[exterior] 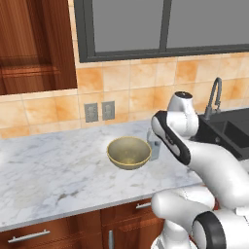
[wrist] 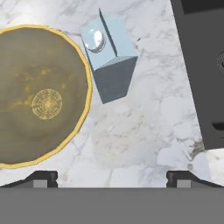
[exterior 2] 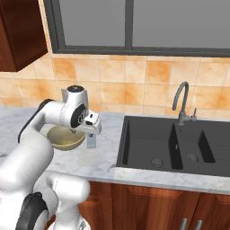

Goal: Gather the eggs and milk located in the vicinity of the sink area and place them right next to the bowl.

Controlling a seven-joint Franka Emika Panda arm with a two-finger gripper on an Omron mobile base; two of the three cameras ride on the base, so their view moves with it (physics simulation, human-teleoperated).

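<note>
Hand view showed the milk carton [wrist: 109,59] upright just beside the bowl [wrist: 41,94], ahead of the open, empty tool [wrist: 111,177].

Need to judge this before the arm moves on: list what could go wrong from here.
The milk stands right beside the bowl, ahead of the open gripper; lowering or swinging the hand could tip the carton or shove it into the bowl. The carton also sits not far from the sink, so a hard knock might send it in.
</note>
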